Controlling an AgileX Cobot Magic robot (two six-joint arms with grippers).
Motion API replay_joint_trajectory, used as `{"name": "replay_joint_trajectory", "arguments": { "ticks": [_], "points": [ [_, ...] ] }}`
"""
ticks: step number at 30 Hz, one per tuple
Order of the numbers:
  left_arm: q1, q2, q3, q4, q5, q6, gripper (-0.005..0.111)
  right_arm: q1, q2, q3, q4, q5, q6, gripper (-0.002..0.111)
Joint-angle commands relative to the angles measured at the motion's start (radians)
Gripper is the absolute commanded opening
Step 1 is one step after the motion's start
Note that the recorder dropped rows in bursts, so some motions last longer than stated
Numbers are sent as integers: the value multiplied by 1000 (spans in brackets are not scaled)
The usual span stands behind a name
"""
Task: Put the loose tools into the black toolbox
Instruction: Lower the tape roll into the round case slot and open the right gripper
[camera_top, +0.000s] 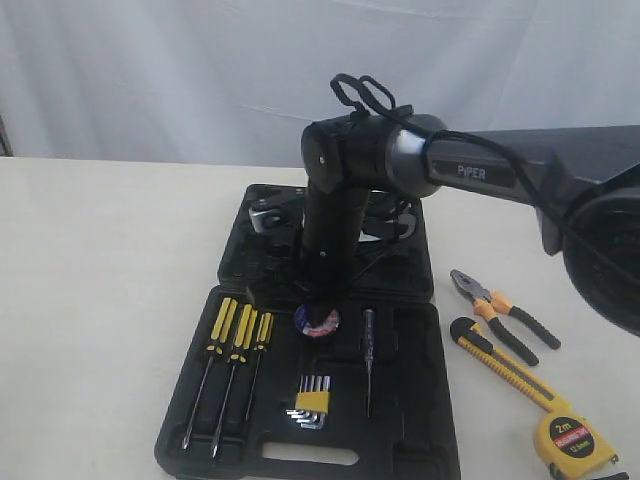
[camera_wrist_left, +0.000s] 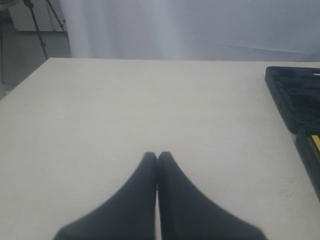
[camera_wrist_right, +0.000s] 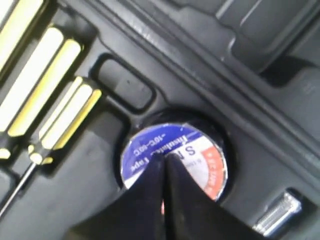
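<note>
The black toolbox (camera_top: 400, 420) lies open in the middle of the table. The black tape roll (camera_top: 317, 321) with its white-blue-red label (camera_wrist_right: 200, 150) sits in a round recess of the box. My right gripper (camera_wrist_right: 164, 159) is shut, its tips right over the label and nothing between the jaws. On the table to the right of the box lie the orange-and-black pliers (camera_top: 500, 310), the yellow-black utility knife (camera_top: 500, 362) and the yellow tape measure (camera_top: 572, 438). My left gripper (camera_wrist_left: 158, 156) is shut over bare table, with the toolbox edge (camera_wrist_left: 295, 95) off to one side; the exterior view does not show it.
Three yellow-black screwdrivers (camera_top: 235, 340) rest in the box's left slots, also in the right wrist view (camera_wrist_right: 50, 100). A hex key set (camera_top: 312, 402) and a thin tester screwdriver (camera_top: 368, 360) lie in the near half. The right arm (camera_top: 470, 165) reaches across the box's far half.
</note>
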Motion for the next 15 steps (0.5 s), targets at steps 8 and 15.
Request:
{"name": "replay_joint_trajectory", "arguments": {
  "ticks": [8,15],
  "points": [
    [-5,-1,3,0,-5,-6,0,-6,27,0,-14,16,-5,0],
    [-5,-1,3,0,-5,-6,0,-6,25,-32,-14,21,-21,0]
  ]
}}
